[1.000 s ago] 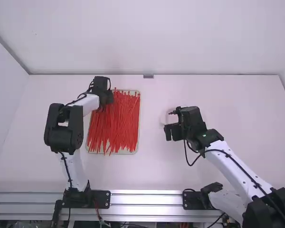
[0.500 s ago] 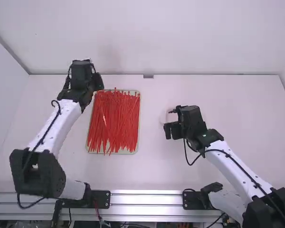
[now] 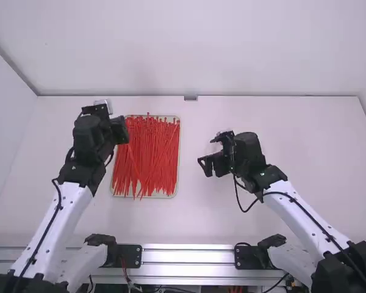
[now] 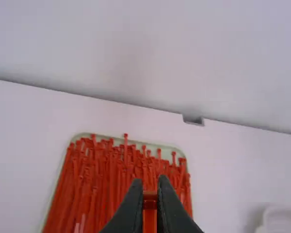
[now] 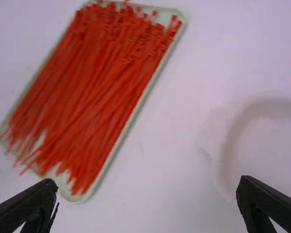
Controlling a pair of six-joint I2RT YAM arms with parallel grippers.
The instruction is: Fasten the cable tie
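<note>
A pile of red cable ties [image 3: 147,155] fills a pale tray [image 3: 176,183] left of the table's middle. The ties [image 4: 102,179] and tray rim [image 4: 77,137] also show in the left wrist view, and the ties [image 5: 92,92] and rim [image 5: 177,29] in the right wrist view. My left gripper [image 3: 117,130] hangs above the tray's back-left part, shut on one red cable tie [image 4: 149,209]. My right gripper [image 3: 207,163] hovers to the right of the tray, open wide [image 5: 145,213], with nothing between its fingers.
A faint white shape [image 5: 242,141] lies on the table under the right gripper; I cannot tell what it is. A small grey bracket [image 3: 190,97] sits at the table's back edge. White walls close the table at the back and left.
The left arm swung out to the back left, then drew back toward the front, with its gripper over the tray's left side. The right gripper shifted a little left toward the tray.
</note>
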